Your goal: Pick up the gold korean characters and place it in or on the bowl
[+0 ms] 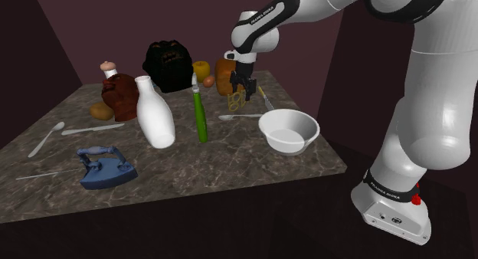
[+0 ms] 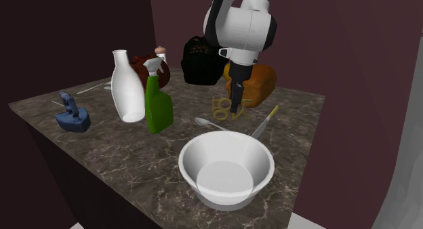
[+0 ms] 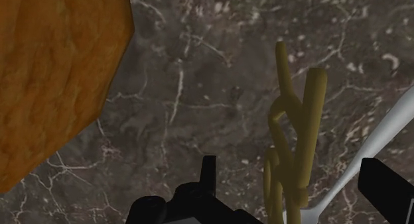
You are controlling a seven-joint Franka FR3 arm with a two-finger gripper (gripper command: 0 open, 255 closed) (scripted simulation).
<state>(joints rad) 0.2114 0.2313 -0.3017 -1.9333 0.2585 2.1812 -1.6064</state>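
The gold Korean characters (image 1: 234, 103) lie on the dark marble table (image 1: 191, 162), just beyond the white bowl (image 1: 289, 131). My black gripper (image 1: 241, 86) hangs right over them, pointing down, close to the tabletop. In the wrist view the gold strokes (image 3: 295, 143) sit between my two fingers, which stand wide apart and touch nothing; the gripper (image 3: 295, 189) is open. From the second exterior view the characters (image 2: 224, 107) lie behind the bowl (image 2: 227, 168), with the gripper (image 2: 236, 107) lowered onto their right side.
An orange loaf (image 1: 224, 72) sits just behind the characters, close to the gripper. A spoon (image 1: 234, 117) and a gold-handled utensil (image 1: 266, 96) lie near the bowl. A green spray bottle (image 1: 201, 112), white bottle (image 1: 155, 112), blue iron (image 1: 106, 167) and black bag (image 1: 167, 66) stand further left.
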